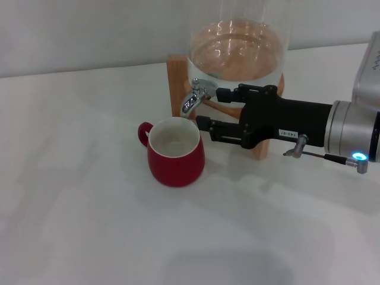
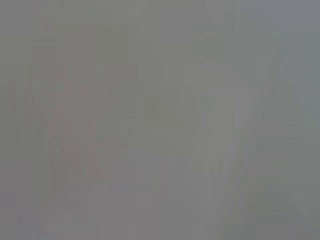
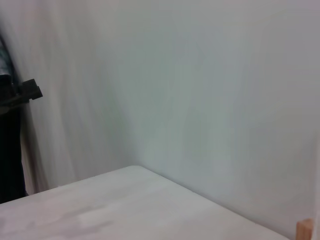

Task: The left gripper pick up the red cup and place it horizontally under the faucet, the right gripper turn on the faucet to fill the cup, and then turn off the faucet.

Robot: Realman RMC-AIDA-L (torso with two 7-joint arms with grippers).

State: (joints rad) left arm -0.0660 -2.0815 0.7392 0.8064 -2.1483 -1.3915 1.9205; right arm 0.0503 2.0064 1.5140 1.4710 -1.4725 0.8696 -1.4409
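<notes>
Beside the faucet (image 1: 195, 95), right gripper (image 1: 206, 109) reaches in from the right, fingers spread wide, upper fingertip touching the chrome tap, lower one near the rim of the upright red cup (image 1: 175, 152), which stands on the table (image 1: 71, 178) below the spout. Left gripper partly in view at the right wrist view's left edge.

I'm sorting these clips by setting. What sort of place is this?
Probably a lab or test bench staged as a drinks station: a plain white table against a bare wall, holding only a glass dispenser and the red cup.

Even soft light; left wrist view blank grey blur; faint shadows.
</notes>
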